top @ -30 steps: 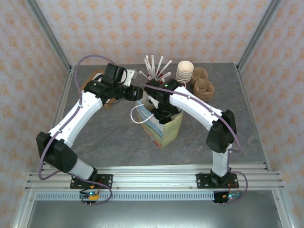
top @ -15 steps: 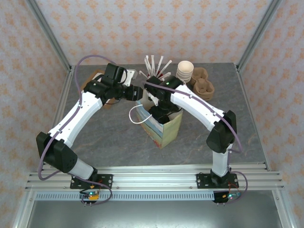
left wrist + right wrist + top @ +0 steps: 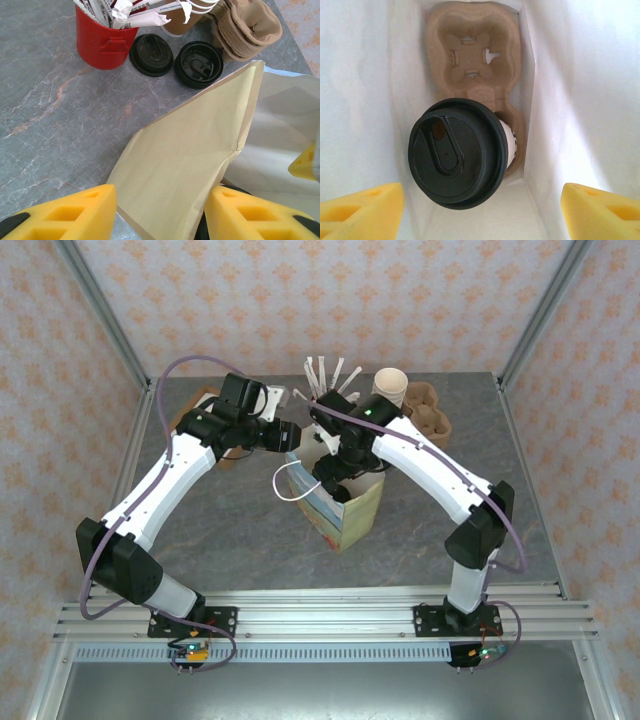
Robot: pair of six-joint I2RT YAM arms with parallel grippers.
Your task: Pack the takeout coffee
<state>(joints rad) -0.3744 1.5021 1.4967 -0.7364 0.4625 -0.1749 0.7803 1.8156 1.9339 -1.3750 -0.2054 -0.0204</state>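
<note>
Coffee (image 3: 455, 157) seated in carrier (image 3: 470, 45) inside bag (image 3: 352, 520). Right jaws wide, empty: raise straight up. Left jaws astride bag wall, not gripping.

Small cream paper cup with round black plastic lid (image 3: 457, 152): lid on, upright, seated in one end pocket of the brown pulp carrier (image 3: 470, 45), at the white paper bag's (image 3: 560, 75) bottom.

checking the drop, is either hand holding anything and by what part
The left hand is part open astride a side wall of the paper bag near its rim, not gripping it. The right hand is open and holds nothing; the coffee sits free in the tray.
</note>
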